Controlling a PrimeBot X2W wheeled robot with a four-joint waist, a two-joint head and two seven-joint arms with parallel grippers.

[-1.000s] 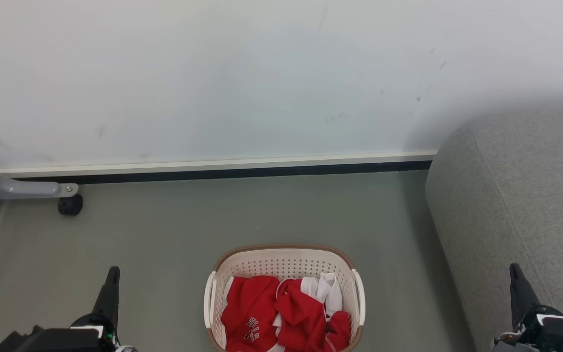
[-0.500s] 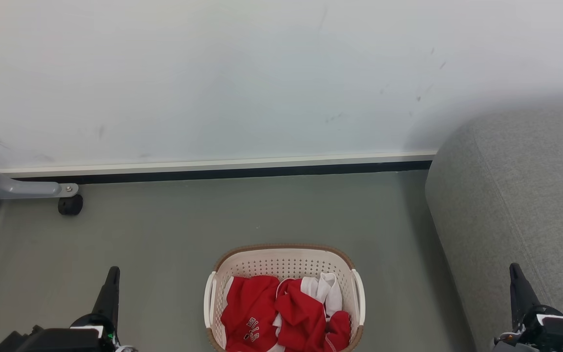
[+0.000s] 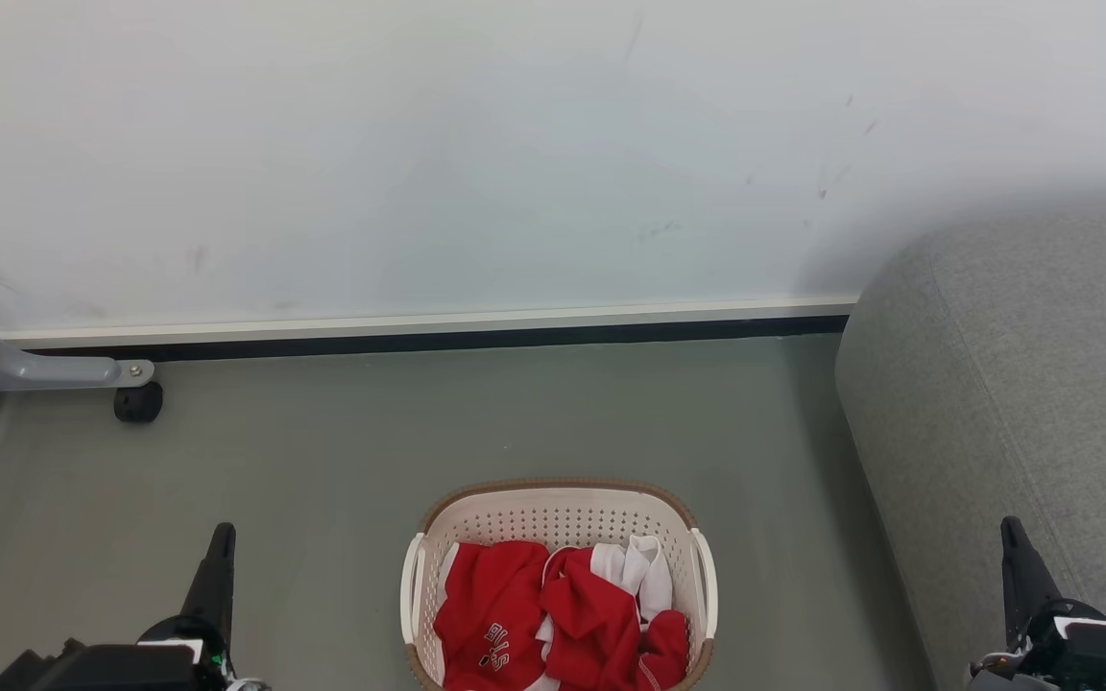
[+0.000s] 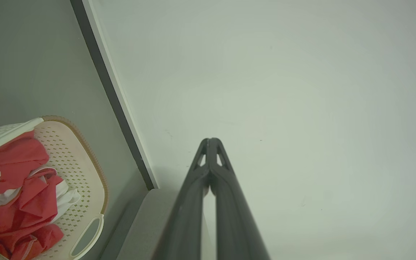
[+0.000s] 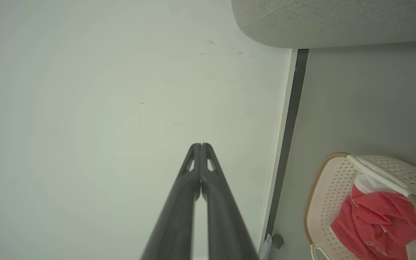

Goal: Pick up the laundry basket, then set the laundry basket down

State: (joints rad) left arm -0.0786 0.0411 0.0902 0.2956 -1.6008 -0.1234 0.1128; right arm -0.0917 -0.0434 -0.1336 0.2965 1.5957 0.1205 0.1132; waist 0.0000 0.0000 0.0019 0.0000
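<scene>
While the left gripper point(image 3: 223, 534) at 7 o'clock and right gripper point(image 3: 1012, 528) at 5 hang clear, fingers pressed together, the basket point(image 3: 558, 523) rests on the floor point(image 3: 323, 461) at 6, handles point(image 3: 411, 590) facing one each.

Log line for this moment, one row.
phase: before pickup | laundry basket: on floor, red and white clothes inside | left gripper: shut, apart from basket | right gripper: shut, apart from basket
</scene>
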